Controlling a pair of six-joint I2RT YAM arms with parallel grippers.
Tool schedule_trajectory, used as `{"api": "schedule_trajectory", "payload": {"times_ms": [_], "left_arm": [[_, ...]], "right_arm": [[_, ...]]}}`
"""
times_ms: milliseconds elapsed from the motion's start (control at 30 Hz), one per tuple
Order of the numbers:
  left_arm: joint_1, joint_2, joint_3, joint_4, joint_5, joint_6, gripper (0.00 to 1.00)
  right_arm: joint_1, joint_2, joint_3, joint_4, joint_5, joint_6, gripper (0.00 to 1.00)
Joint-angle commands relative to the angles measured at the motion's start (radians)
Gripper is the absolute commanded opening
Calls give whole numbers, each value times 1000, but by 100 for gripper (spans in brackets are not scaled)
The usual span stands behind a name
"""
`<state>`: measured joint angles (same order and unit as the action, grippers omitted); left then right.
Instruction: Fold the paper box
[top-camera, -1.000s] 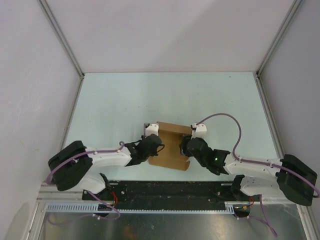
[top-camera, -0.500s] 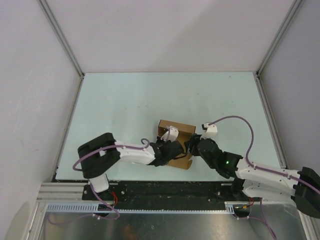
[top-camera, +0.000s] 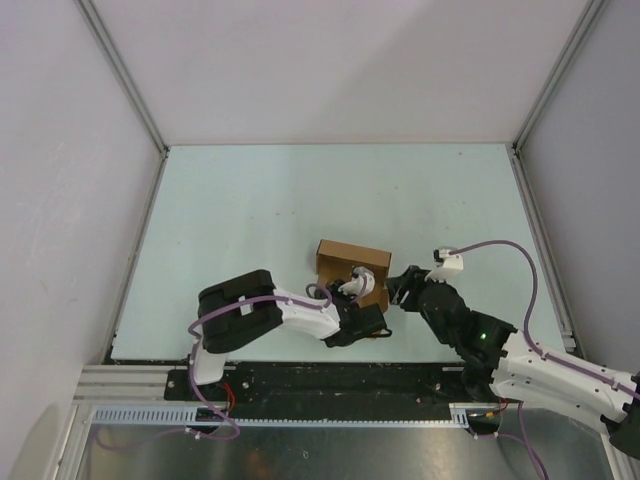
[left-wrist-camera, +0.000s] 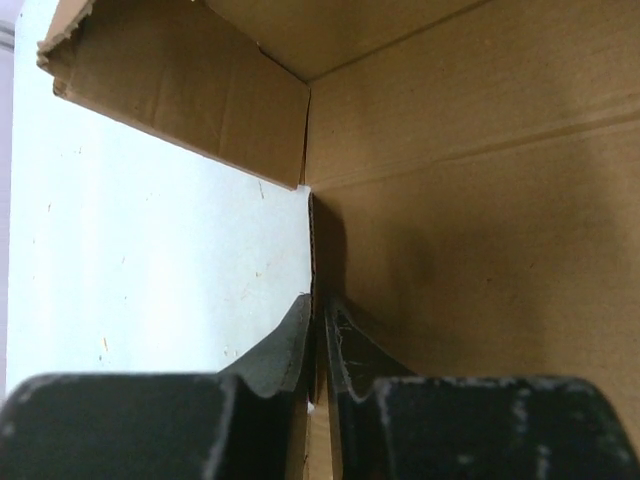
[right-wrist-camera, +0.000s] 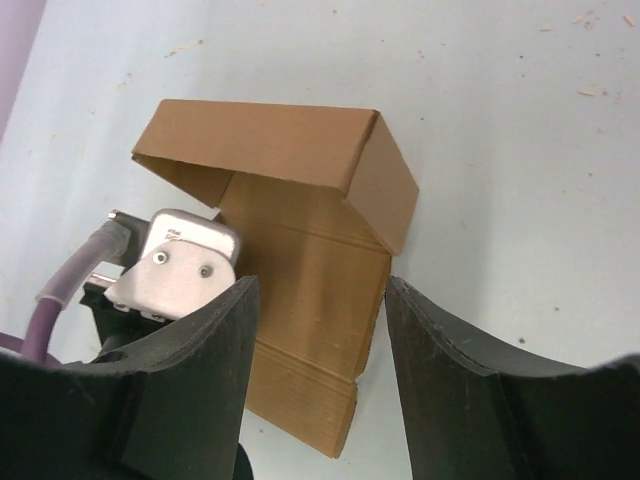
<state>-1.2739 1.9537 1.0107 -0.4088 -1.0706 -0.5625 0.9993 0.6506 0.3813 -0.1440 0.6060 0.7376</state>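
Note:
The paper box (top-camera: 350, 258) is plain brown cardboard, partly erected, near the table's front middle. My left gripper (top-camera: 366, 296) reaches it from the near side. In the left wrist view the gripper (left-wrist-camera: 318, 322) is shut on a thin upright wall edge of the box (left-wrist-camera: 480, 200), one finger outside and one inside. My right gripper (top-camera: 399, 286) is just right of the box, open and empty. In the right wrist view the gripper (right-wrist-camera: 320, 335) has wide jaws framing the box (right-wrist-camera: 290, 150), apart from it, with one flap folded over the top.
The pale green table (top-camera: 250, 210) is walled by white panels on the left, back and right. The left arm's white wrist camera (right-wrist-camera: 175, 265) sits over the box. A black rail (top-camera: 330, 380) runs along the near edge.
The left arm folded in and swung right, its gripper turning with its fingertips still at the box's left side. The right gripper drew back to the right, off the box.

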Motion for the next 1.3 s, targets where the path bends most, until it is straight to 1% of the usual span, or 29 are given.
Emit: {"api": "schedule_trajectory", "payload": {"times_ms": [0,67,133,167,200,267,300,333,400,433,500,600,633,667,733,800,867,900,1033,1100,1267], "left_arm": [[-28,21,5,-64,87,-83,17],[-30,-7,3,-70,87,-83,19],[-30,-63,2,-79,86,-77,23],[-30,-85,3,-79,86,-73,26],[-30,-110,3,-84,86,-68,31],[-30,-180,12,-85,92,-45,36],[-30,-205,15,-84,103,-31,40],[-30,-251,25,-84,107,-24,42],[-30,-291,38,-84,123,-2,46],[-30,-315,43,-82,129,4,46],[-27,-375,48,-82,138,19,49],[-9,-453,43,-82,184,30,50],[13,-472,40,-81,210,30,50],[25,-522,34,-78,228,29,51],[66,-571,14,-76,265,24,51],[94,-637,-15,-61,282,27,51],[137,-671,-37,-36,310,33,52],[151,-702,-55,-30,320,39,52],[229,-760,-99,7,380,49,54],[252,-785,-124,22,403,53,54],[268,-814,-153,36,425,52,54]], "right_arm": [[-8,-26,-1,-54,41,26,59],[-10,-35,-1,-62,47,28,59],[-16,-42,-1,-65,46,23,59],[-25,-46,1,-69,43,25,59],[-30,-48,1,-71,38,29,59],[-44,-48,4,-88,21,42,60],[-50,-48,7,-97,20,49,61],[-53,-43,14,-132,24,77,63],[-53,-31,37,-178,40,101,65],[-53,-28,47,-230,55,114,66],[-44,-28,73,-279,67,154,68],[-28,-51,79,-330,37,177,69],[-22,-58,79,-354,23,183,69],[-18,-63,77,-364,12,196,69],[21,-69,73,-387,-9,209,70],[65,-68,53,-393,1,256,71],[128,-51,33,-382,17,293,71],[145,-39,18,-384,34,348,72],[196,17,-5,-407,78,463,72],[205,27,-22,-384,95,473,71],[194,61,-76,-301,90,480,70]]}}
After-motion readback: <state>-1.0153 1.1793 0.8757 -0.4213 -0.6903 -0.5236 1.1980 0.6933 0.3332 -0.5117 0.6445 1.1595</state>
